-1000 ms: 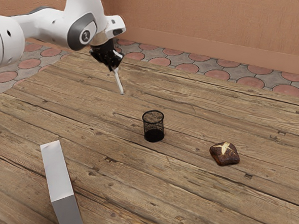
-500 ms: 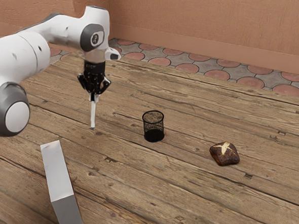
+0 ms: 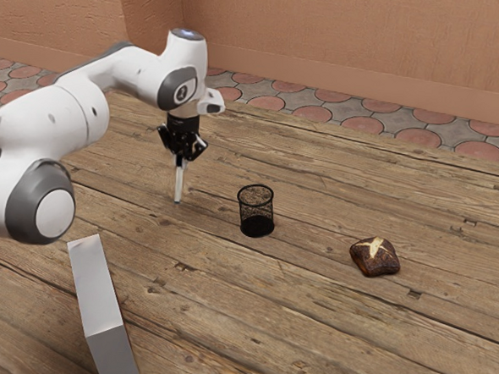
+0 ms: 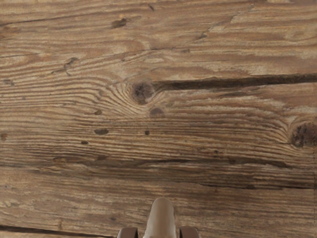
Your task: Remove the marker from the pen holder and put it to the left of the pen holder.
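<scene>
Marker (image 3: 178, 183) hangs near upright in the exterior view, out of the pen holder (image 3: 256, 211) and apart from it, my gripper (image 3: 180, 159) clamped on its upper part. In the wrist view it sits pinched between both fingers. I'd judge it light, stiff, slightly slick; gripping mid-barrel would better resist pivoting when the tip meets the table (image 3: 310, 309).

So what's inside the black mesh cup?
Through the mesh of the pen holder I see only its dark bottom, with no marker or pen standing in it. Anything tiny lying flat down there could be lost in that dark part.
</scene>
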